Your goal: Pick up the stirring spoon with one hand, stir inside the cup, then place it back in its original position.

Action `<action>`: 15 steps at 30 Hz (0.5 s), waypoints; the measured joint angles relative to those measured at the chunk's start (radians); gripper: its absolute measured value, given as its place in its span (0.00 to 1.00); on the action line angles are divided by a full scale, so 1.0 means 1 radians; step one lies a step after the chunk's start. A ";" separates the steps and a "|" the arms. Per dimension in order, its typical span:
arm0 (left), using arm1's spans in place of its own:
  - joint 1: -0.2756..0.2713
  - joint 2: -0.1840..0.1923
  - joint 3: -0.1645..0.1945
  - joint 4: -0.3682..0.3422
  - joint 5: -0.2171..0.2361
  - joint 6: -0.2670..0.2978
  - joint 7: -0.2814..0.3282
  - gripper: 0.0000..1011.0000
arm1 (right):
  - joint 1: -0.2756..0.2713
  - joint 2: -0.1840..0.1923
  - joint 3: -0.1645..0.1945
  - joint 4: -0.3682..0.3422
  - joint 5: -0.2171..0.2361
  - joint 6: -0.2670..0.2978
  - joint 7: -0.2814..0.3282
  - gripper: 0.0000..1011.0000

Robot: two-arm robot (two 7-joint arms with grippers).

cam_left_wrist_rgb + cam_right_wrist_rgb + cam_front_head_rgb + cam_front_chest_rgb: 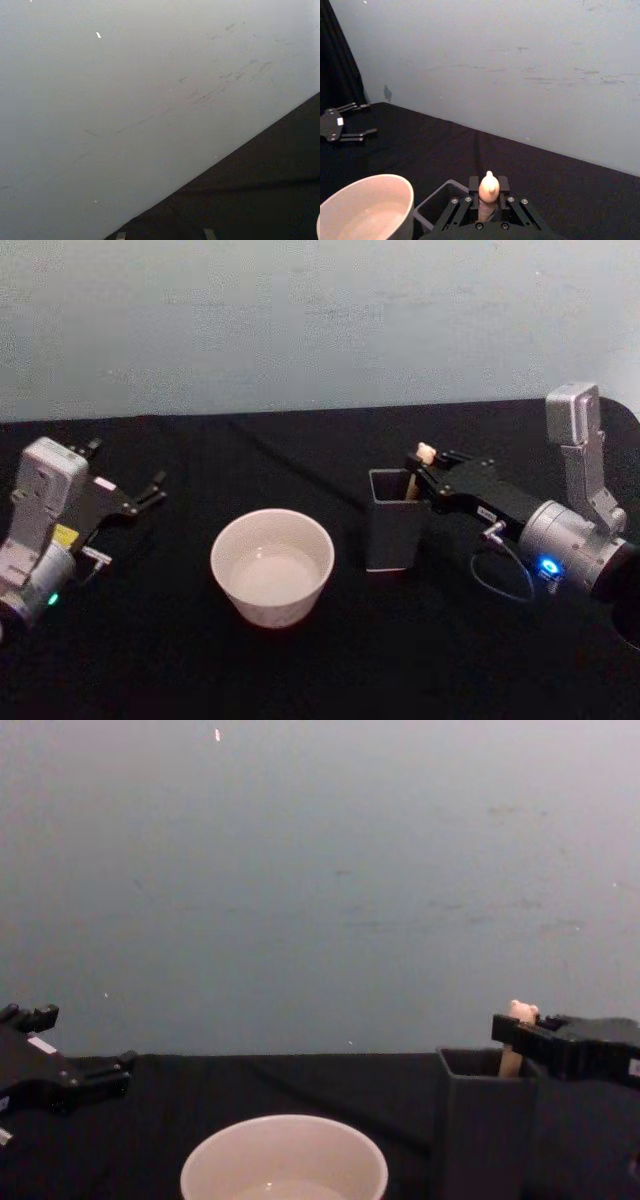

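Black table, pale wall behind. We find the right gripper at the rim of the dark grey holder, its fingers seemingly pinched on the stirring spoon, which stands upright inside. The cup sits near the holder, on its left. The left gripper rests far left, fingers spread.

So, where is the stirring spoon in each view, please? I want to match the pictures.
Head view: the stirring spoon stands in the grey holder, right of centre, held by the right gripper.
Right wrist view: spoon at bottom centre, bear head up.
Chest view: spoon at the right edge, above the holder's rim.
Left wrist view: faces the wall and black table.
Shared landmark: the cup beside the holder.
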 joint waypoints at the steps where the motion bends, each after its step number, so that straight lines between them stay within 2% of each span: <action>1: 0.000 0.000 0.000 0.000 0.000 0.000 0.000 0.99 | -0.001 -0.001 0.001 -0.001 0.000 0.000 0.002 0.21; 7: 0.000 0.000 0.000 0.000 0.000 0.000 0.000 0.99 | -0.009 -0.003 0.004 -0.020 -0.014 -0.008 0.013 0.21; 15: 0.000 0.000 0.000 0.000 0.000 0.000 0.000 0.99 | -0.021 0.014 0.002 -0.072 -0.071 -0.084 0.036 0.21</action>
